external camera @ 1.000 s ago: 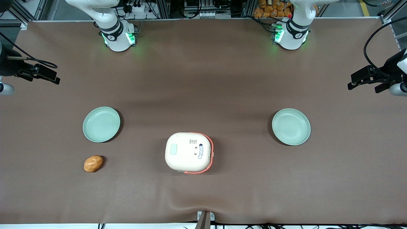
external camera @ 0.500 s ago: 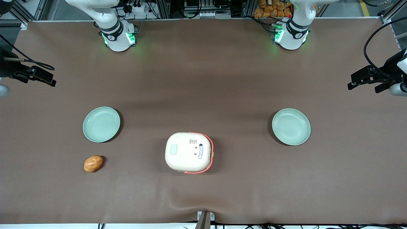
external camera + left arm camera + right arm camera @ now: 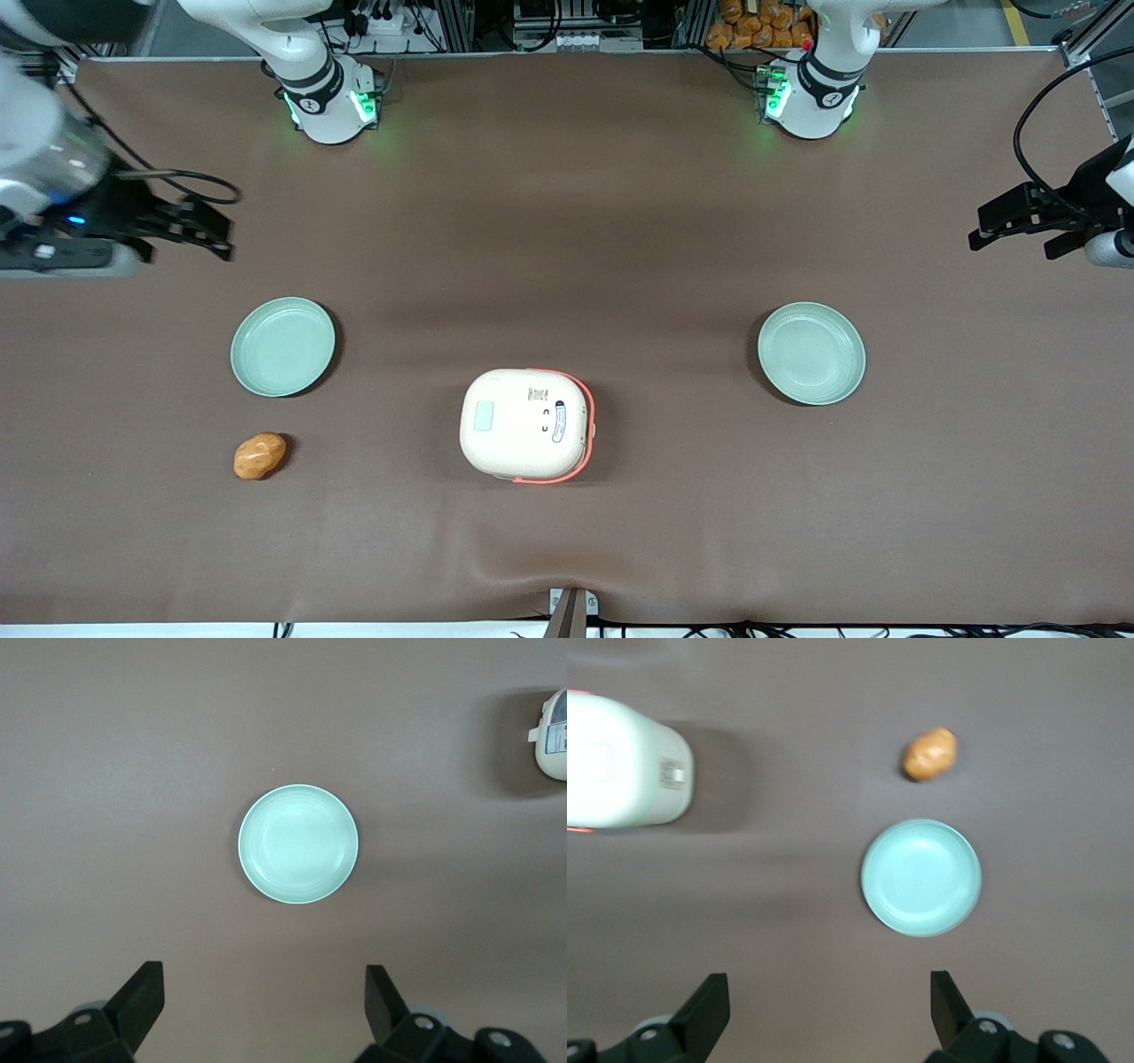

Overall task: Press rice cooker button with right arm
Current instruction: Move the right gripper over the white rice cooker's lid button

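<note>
Now sitting mid-bench, lid shut: rice cooker [image 3: 526, 425], button [image 3: 483, 416] facing up, untouched. Flanking it, two green plates [image 3: 283, 346] [image 3: 811, 353]; lying near one, an orange lump [image 3: 260, 455]. Hovering well apart at the working arm's end, gripper [image 3: 199, 226], jaws spread and holding nothing.

Surface [image 3: 620, 221]: brown covering, slightly rippled at the edge nearest the front camera; rice cooker [image 3: 526, 425] near mid-surface, lid shut; one mint-green plate [image 3: 283, 346] toward the working arm's end; orange-brown lump [image 3: 260, 455] just nearer the camera than that plate; second plate [image 3: 811, 353] toward the parked arm's end; gripper [image 3: 190, 221] above the surface at the working arm's end, fingers spread.
</note>
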Controlling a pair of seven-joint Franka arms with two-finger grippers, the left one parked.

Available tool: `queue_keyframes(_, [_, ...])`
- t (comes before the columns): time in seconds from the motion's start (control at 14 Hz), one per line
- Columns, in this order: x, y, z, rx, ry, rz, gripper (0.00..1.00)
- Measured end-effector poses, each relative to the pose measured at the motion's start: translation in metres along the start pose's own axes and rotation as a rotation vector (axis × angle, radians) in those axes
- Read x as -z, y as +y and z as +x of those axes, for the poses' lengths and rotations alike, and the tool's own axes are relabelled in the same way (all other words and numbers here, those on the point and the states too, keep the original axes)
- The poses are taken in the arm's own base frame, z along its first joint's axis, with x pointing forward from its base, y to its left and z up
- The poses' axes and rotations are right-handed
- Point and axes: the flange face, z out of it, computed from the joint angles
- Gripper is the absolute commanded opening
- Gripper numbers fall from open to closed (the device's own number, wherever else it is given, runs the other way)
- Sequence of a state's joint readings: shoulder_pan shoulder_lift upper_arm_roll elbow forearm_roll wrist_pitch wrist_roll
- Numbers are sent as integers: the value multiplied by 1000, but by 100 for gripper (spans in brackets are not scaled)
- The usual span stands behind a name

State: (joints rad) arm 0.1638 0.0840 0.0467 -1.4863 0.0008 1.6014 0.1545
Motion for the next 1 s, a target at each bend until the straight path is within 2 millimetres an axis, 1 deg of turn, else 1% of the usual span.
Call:
queue_keyframes(0.14, [-20, -40, 12, 58, 29, 9, 100])
queue_keyframes(0.36, [-56, -93, 33, 82, 92, 34, 100])
queue_keyframes(0.5, [-76, -129, 44, 46, 128, 93, 89])
queue_keyframes(0.57, [-85, -148, 48, 13, 133, 147, 68])
queue_keyframes(0.64, [-93, -163, 53, -9, 137, 191, 52])
queue_keyframes(0.71, [-102, -176, 58, -18, 147, 220, 35])
queue_keyframes(0.79, [-112, -187, 62, -21, 161, 236, 14])
queue_keyframes(0.86, [-121, -197, 65, -18, 179, 248, 0])
queue_keyframes(1.0, [-138, -216, 70, -6, 217, 267, 0])
